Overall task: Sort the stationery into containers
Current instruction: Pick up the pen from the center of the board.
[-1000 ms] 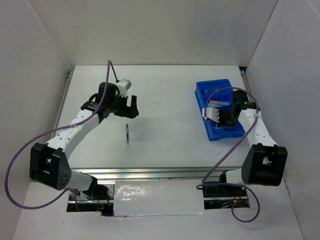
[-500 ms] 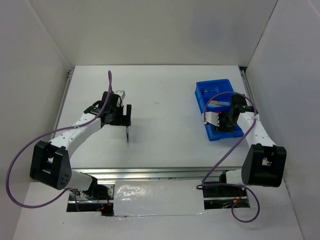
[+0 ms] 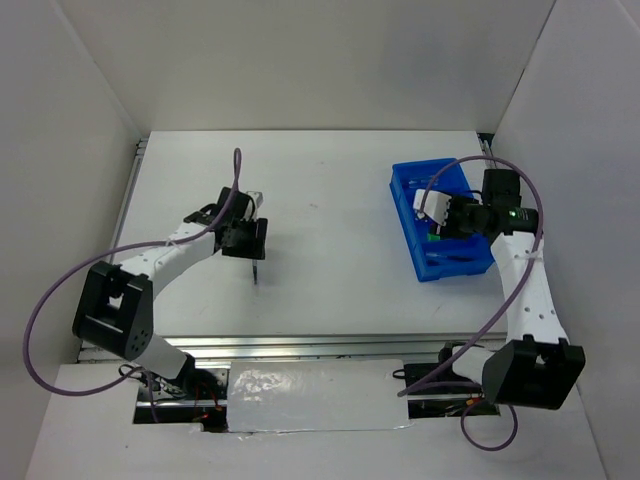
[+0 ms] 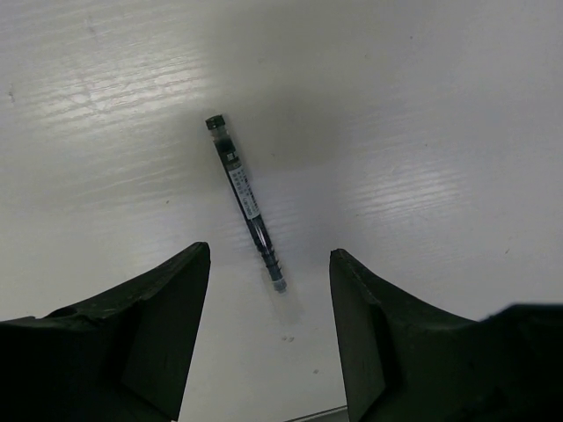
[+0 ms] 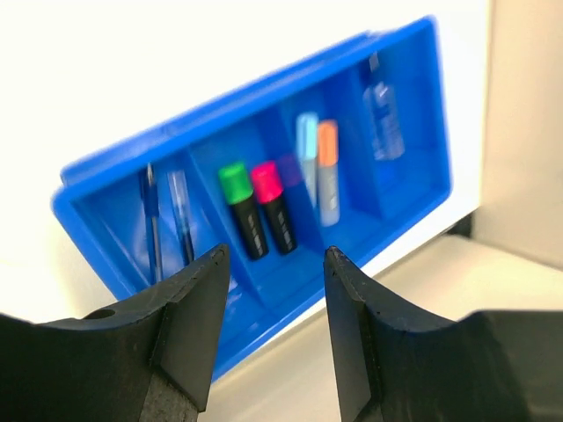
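Note:
A slim dark pen (image 4: 246, 198) lies alone on the white table, also seen as the pen (image 3: 257, 268) in the top view. My left gripper (image 4: 270, 255) hangs open just above it, with the pen's near end between the fingertips; in the top view the left gripper (image 3: 252, 240) sits at the pen's far end. The blue tray (image 5: 114, 154) holds a green-capped highlighter (image 5: 239, 200), a pink-capped one (image 5: 273, 204), a light-blue marker (image 5: 307, 145), an orange-capped marker (image 5: 328, 171) and thin blue pens (image 5: 152, 224). My right gripper (image 5: 276, 253) is open and empty above the tray (image 3: 455, 265).
White walls close in the table on the left, back and right. A metal rail (image 3: 300, 347) runs along the near edge. The tray's far compartment holds a small bluish item (image 5: 384, 114). The purple cable (image 3: 470, 165) loops over the tray.
My left gripper has dropped and moved toward the near edge until it is over the pen, its jaws narrower. The right gripper has opened and lifted off the tray.

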